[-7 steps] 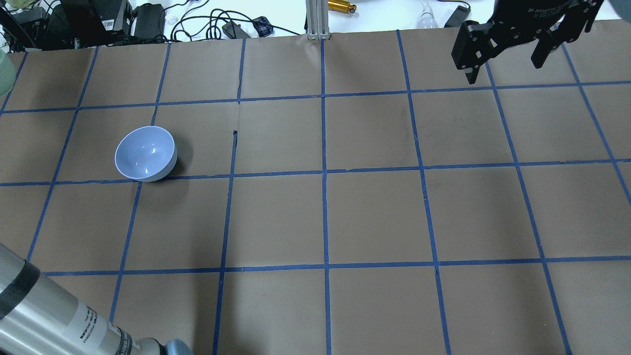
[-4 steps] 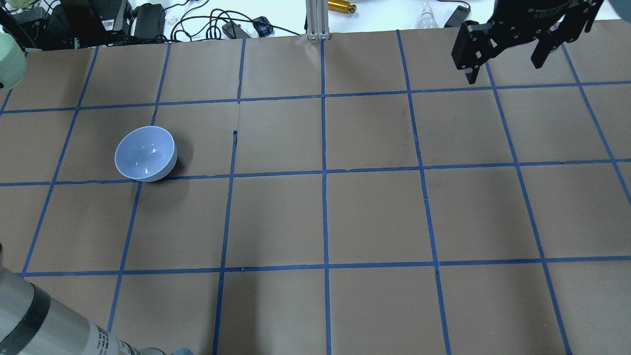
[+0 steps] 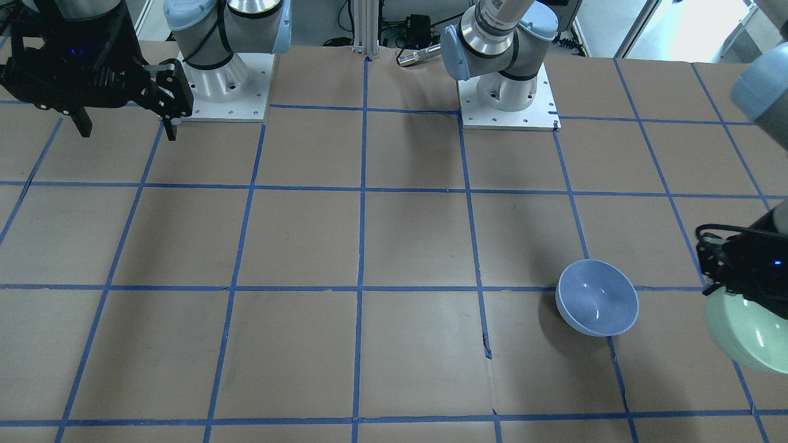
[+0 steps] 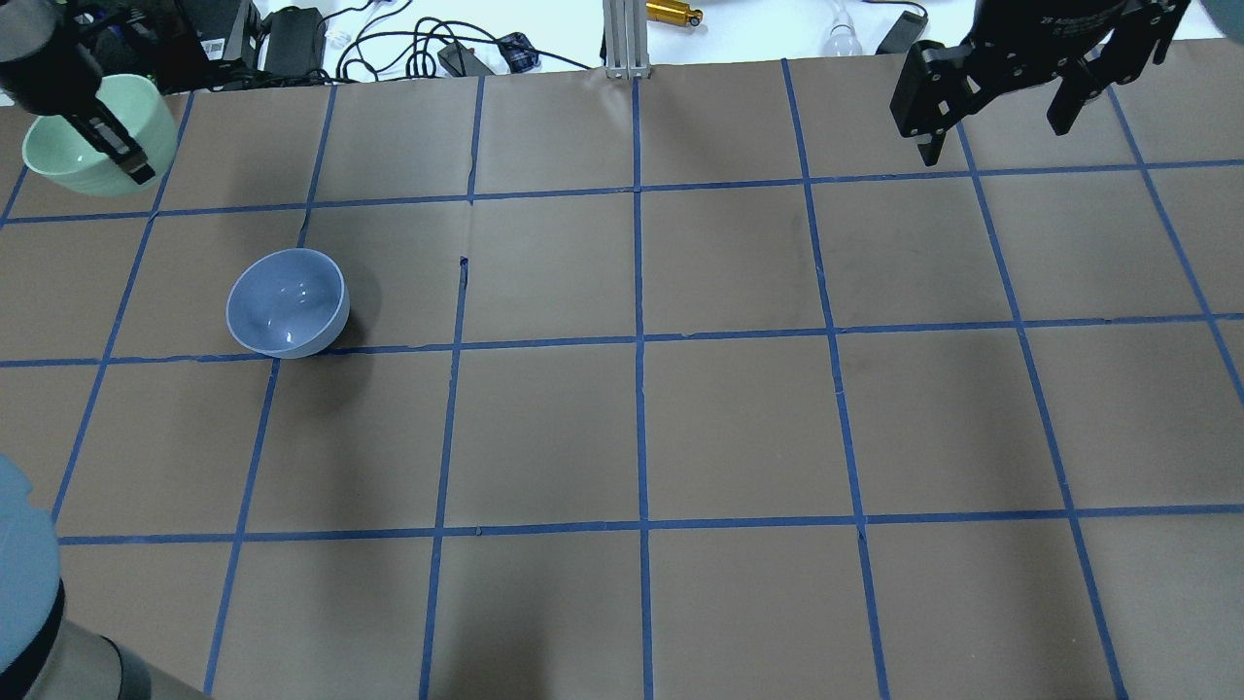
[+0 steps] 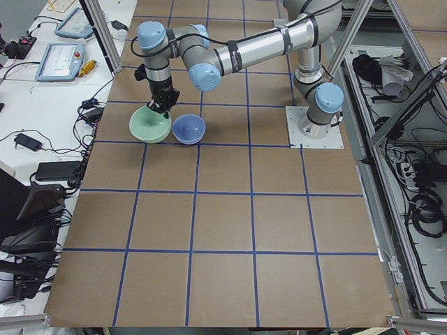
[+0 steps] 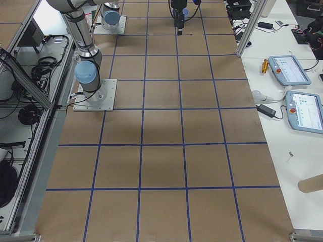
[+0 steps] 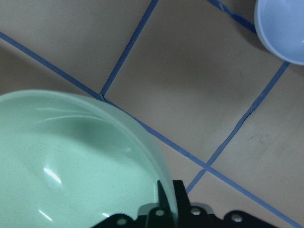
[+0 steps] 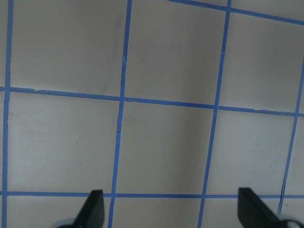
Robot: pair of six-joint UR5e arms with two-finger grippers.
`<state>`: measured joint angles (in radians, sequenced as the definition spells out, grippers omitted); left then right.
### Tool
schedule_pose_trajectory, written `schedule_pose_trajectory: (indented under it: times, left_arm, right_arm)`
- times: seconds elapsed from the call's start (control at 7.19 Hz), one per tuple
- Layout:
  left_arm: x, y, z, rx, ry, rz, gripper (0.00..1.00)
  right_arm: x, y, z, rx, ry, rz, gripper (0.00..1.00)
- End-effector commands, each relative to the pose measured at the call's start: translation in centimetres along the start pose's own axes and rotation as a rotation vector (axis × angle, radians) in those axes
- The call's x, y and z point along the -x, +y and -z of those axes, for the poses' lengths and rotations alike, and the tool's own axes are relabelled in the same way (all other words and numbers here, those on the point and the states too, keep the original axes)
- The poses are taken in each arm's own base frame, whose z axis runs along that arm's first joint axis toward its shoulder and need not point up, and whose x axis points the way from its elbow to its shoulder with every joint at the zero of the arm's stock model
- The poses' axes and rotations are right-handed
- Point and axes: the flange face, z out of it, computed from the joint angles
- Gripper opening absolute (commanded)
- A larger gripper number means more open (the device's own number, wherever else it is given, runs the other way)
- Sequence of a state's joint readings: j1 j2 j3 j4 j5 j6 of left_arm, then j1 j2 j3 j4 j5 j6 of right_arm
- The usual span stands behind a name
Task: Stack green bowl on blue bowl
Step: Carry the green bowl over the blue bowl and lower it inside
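Note:
The pale periwinkle blue bowl [image 4: 287, 301] stands upright on the brown table; it also shows in the front view [image 3: 597, 306], the left side view [image 5: 188, 129] and the left wrist view [image 7: 282, 28]. My left gripper [image 4: 115, 146] is shut on the rim of the mint green bowl [image 4: 83, 146] and holds it above the table, beyond and to the left of the blue bowl, apart from it. The green bowl also shows in the front view [image 3: 748, 335] and the left wrist view [image 7: 71, 166]. My right gripper [image 4: 993, 136] hangs open and empty at the far right [image 8: 173, 211].
The table [image 4: 739, 428] is brown paper with a blue tape grid. Cables, power bricks and a metal post [image 4: 622, 39] lie past its far edge. The two arm bases [image 3: 505, 92] stand on white plates at the robot's side.
The green bowl, held by my left gripper, has come in from the left edge and moved right, nearer the blue bowl. The right gripper has not moved.

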<state>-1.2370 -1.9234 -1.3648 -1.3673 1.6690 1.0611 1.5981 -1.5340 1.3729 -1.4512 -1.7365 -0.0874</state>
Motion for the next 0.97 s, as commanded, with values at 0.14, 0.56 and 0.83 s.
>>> schedule_pose_trajectory:
  times: [0.14,0.56,0.83]
  left_arm:
    - [-8.2,-3.6,-3.8,0.010,0.019,0.141,0.00]
    - [-13.2,-3.0,-8.4,0.015,0.025,0.161,0.00]
    - [-13.5,-2.5,-9.6,0.026,0.037,0.161,0.00]
  right_arm:
    - [0.0,0.0,0.0,0.000,0.000,0.000,1.00]
    - [0.0,0.0,0.0,0.000,0.000,0.000,1.00]
    - [0.0,0.0,0.0,0.000,0.000,0.000,1.00]
